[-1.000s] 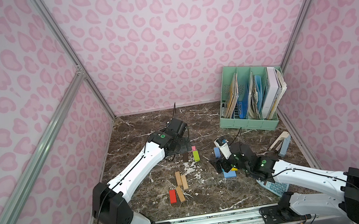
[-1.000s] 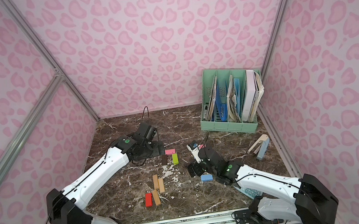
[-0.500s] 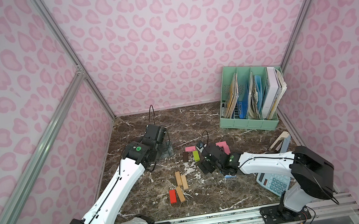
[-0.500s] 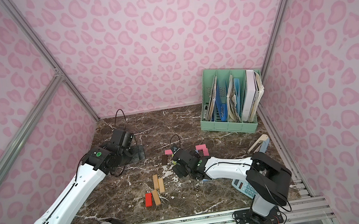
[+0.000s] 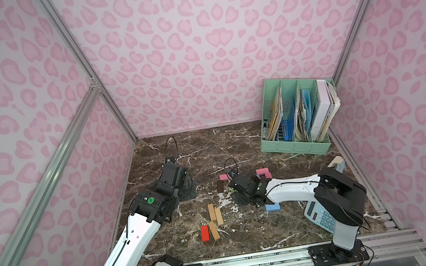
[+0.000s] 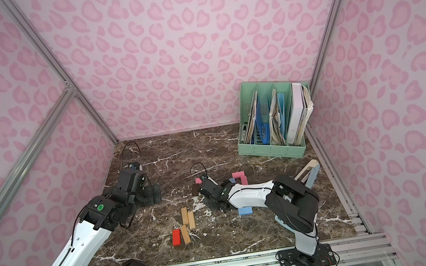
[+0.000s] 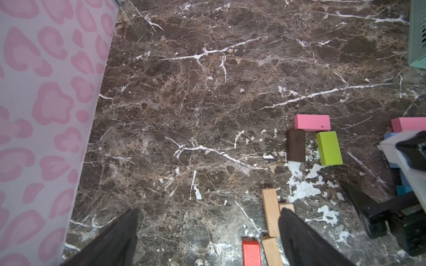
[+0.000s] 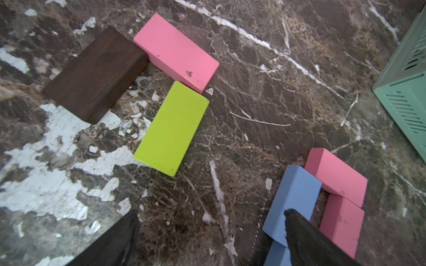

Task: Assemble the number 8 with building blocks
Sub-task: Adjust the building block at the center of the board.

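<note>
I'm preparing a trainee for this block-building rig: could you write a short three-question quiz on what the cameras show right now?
1. True or false: the left gripper and the right gripper are both open and hold nothing.
2. What colour is the block lying right beside the tan blocks? A. red B. teal C. yellow
3. Fill in: the dark brown block and the green block lie side by side, with a ___ block across their ends.

Key: 1. True. 2. A, the red block. 3. Pink, the pink block.
</note>
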Controlling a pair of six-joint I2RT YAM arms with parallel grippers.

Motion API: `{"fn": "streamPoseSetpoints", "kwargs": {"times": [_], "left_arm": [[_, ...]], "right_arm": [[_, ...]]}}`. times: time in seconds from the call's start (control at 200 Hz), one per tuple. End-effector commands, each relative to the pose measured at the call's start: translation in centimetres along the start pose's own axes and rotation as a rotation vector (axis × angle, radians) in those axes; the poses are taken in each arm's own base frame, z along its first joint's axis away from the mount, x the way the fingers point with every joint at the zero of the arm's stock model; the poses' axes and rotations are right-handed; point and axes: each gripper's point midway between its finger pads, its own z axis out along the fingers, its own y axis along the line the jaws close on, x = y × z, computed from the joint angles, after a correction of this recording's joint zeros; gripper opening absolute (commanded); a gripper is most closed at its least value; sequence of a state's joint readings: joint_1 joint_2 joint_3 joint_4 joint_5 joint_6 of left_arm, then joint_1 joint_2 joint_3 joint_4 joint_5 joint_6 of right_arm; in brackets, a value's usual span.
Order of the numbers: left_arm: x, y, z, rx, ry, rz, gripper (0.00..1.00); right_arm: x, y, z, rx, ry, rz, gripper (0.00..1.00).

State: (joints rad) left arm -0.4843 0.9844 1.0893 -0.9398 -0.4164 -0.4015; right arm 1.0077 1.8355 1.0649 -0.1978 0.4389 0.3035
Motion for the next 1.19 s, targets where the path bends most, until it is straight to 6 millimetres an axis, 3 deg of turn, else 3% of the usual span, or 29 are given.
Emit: {"fn": "streamPoseSetpoints", "kwargs": {"times": [0.0, 0.28, 1.19], "left_arm": [[-1.0, 0.1, 0.0, 0.003, -0.082, 0.012, 0.99], [-1.2, 0.5, -0.4, 0.009, -0.150, -0.001, 0.98], [-0.5, 0.1, 0.7, 0.007, -0.108, 0.020, 0.98]], "right_arm": [[0.0, -0.1, 0.3, 0.020, 0.008, 0.010, 1.00], [-0.3, 0.5, 0.9, 0.005, 0.012, 0.019, 1.00], [-0.6, 0.8, 1.6, 0.002, 0.015, 0.051, 1.00]]}}
